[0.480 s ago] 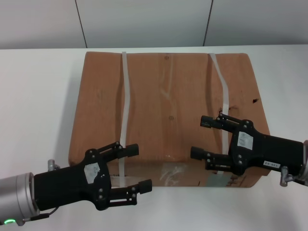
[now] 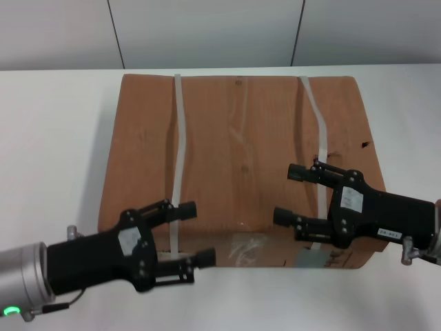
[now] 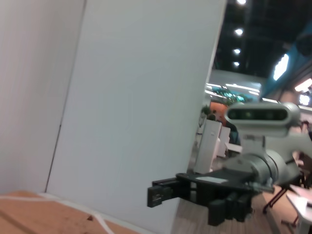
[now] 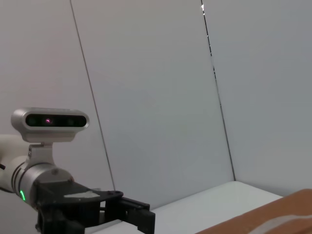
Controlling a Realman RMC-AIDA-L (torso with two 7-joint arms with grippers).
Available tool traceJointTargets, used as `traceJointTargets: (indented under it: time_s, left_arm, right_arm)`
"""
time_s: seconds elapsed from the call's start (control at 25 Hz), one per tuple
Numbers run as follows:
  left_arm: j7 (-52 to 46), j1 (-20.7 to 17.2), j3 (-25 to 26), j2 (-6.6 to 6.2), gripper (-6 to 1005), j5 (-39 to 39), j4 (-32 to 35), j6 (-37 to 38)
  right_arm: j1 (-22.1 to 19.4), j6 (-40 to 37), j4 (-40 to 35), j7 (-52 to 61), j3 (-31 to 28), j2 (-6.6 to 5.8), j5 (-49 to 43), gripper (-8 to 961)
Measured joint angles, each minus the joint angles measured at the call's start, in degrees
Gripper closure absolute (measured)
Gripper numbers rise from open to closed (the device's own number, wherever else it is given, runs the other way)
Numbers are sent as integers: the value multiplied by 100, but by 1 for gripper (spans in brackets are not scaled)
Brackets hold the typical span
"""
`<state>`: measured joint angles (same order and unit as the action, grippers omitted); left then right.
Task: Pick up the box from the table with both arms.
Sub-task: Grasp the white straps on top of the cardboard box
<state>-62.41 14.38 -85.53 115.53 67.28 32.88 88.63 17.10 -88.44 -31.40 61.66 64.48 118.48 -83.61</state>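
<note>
The large flat brown cardboard box [image 2: 241, 138] lies on the white table [image 2: 55, 138], with two whitish straps across its dented top and a grey label [image 2: 315, 257] on its near side. My left gripper [image 2: 196, 233] is open at the box's near left edge, over the left strap. My right gripper [image 2: 289, 194] is open over the near right part of the top, by the right strap. The left wrist view shows the right gripper [image 3: 161, 191] farther off and a box corner [image 3: 29, 214]. The right wrist view shows the left gripper [image 4: 141, 219] and a box corner [image 4: 287, 212].
Bare white tabletop [image 2: 406, 103] runs on both sides of the box and in a narrow strip in front of it. A grey panelled wall [image 2: 207, 31] stands right behind the table's far edge.
My left gripper has shifted slightly toward the box. The right gripper has barely moved. The box has not moved.
</note>
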Motion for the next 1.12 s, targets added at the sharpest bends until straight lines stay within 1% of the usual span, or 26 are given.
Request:
traceJointTargets:
  time_s: [0.12,0.2,0.32,0.36,0.4,0.48,0.6,0.72,0.92,1.04,1.12]
  left_arm:
    - [-555,33,317,-14,122,15,12,-8]
    - [-861,30,563,-4,122,21,11,-11]
    - [-1567,30,994,16,122,1,-6,-120]
    - [-1926,31,1190,33,122,-9,-14,-230]
    - [-2185,33,1359,52,123,-14,-16,-342]
    - [-2727,34,1627,85,123,-16,-19,-666]
    - [-3482,75,1725,100,123,-7,-36,-1241]
    - [-3832,193,1697,101,123,9,-174,-1517]
    - [-3868,540,1731,111,123,-10,-702,-1772]
    - [-3869,632,1650,140,124,10,-761,-2014]
    - [-3866,690,1550,148,124,12,-798,-2162]
  right_arm:
    - [-6,162,10,140,-95,5,70,74]
    - [-14,323,26,415,-303,11,120,74]
    - [-17,527,172,1003,-869,18,172,75]
    - [-17,583,316,1379,-1261,17,188,75]
    - [-17,583,316,1379,-1261,17,188,75]
    - [-16,669,538,1844,-1740,15,195,75]
    - [-2,938,910,2272,-2216,24,223,75]
    - [59,1255,1199,2371,-2317,27,262,74]
    - [217,1572,1455,2363,-2287,41,246,74]
    - [388,1708,1590,2342,-2171,43,221,74]
    - [477,1832,1618,2341,-1984,45,218,74]
